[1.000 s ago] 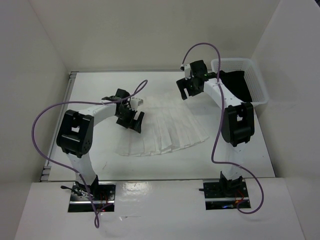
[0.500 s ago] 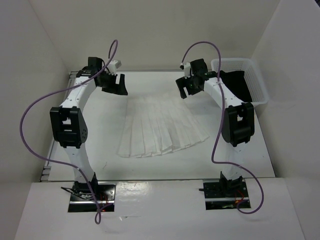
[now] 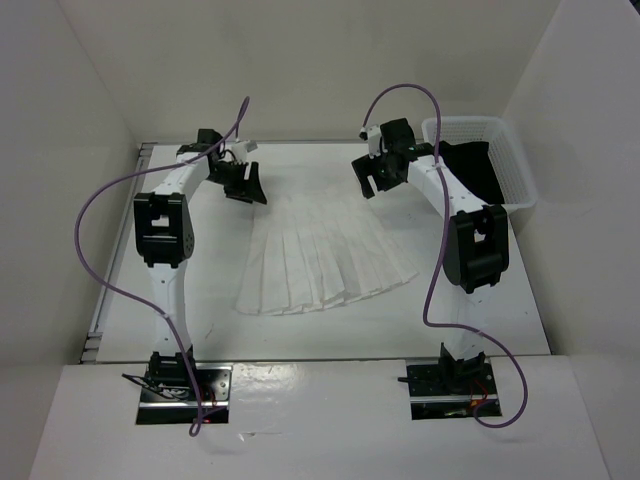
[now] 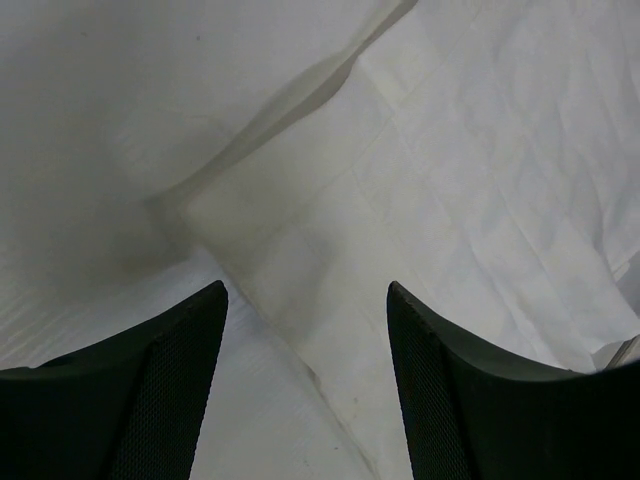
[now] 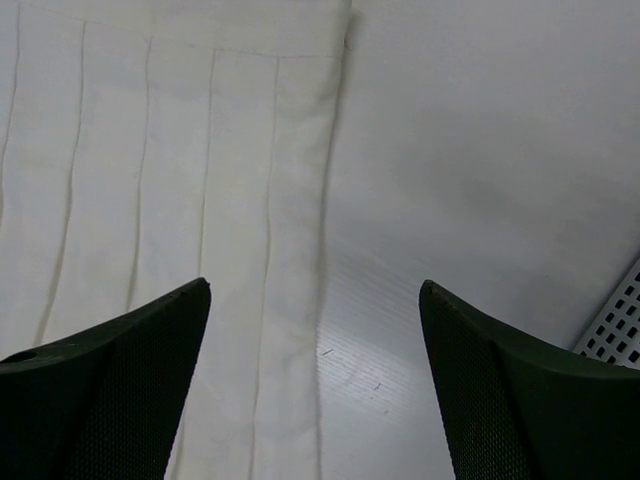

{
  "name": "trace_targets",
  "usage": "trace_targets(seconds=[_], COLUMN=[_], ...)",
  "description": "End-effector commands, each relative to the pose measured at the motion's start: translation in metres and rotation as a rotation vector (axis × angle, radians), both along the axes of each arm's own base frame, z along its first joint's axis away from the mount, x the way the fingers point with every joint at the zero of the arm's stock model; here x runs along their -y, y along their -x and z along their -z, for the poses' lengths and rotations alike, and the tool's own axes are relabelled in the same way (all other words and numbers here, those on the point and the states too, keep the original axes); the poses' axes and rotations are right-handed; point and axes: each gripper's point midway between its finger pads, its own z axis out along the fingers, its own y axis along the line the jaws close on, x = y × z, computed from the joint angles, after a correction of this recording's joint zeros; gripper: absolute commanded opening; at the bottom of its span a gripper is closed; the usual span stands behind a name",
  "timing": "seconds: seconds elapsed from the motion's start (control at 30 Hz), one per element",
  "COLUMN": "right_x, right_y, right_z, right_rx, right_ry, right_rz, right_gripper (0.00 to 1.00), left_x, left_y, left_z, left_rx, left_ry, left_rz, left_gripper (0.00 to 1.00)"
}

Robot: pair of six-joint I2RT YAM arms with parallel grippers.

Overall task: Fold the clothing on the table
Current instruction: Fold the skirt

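Note:
The clothing (image 3: 325, 250), a white pleated fan-shaped garment, lies flat on the middle of the table (image 3: 200, 270). My left gripper (image 3: 247, 188) hovers at its far left corner, jaws apart with nothing between them. In the left wrist view the left gripper (image 4: 305, 288) looks down on that corner of the clothing (image 4: 450, 180), whose edge casts a shadow on the table. My right gripper (image 3: 371, 180) stands open at the far right corner. The right wrist view shows the right gripper (image 5: 315, 285) straddling the side edge of the clothing (image 5: 200, 150) from above.
A white mesh basket (image 3: 505, 135) stands at the far right with a black garment (image 3: 478, 172) in it; a corner of the basket (image 5: 615, 320) shows in the right wrist view. White walls close in the table at the back, left and right.
My left arm swung from over the clothing's left part up to the far left, then came in to the clothing's far left corner, its jaws narrowing a little. The right arm stayed put.

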Motion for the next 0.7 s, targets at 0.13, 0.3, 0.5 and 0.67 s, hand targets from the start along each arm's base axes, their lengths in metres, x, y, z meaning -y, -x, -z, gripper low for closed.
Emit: trace_targets(seconds=[0.13, 0.3, 0.5, 0.67], right_x=[0.003, 0.005, 0.008, 0.008], right_y=[-0.001, -0.002, 0.002, 0.002], right_z=[-0.015, -0.015, -0.015, -0.015], right_rx=[0.043, 0.045, 0.038, 0.038], right_ry=[0.010, 0.018, 0.029, 0.029], right_rz=[-0.007, 0.000, 0.006, 0.006], right_gripper=[0.89, 0.89, 0.89, 0.89], left_x=[0.003, 0.003, -0.007, -0.003], left_y=[-0.009, -0.011, -0.023, -0.021], left_z=[0.007, 0.021, 0.030, 0.047], left_rx=[0.001, -0.021, -0.011, -0.066], left_ry=[0.090, 0.090, 0.095, 0.127], left_rz=[0.025, 0.024, -0.008, -0.005], left_gripper=[0.72, 0.72, 0.72, 0.72])
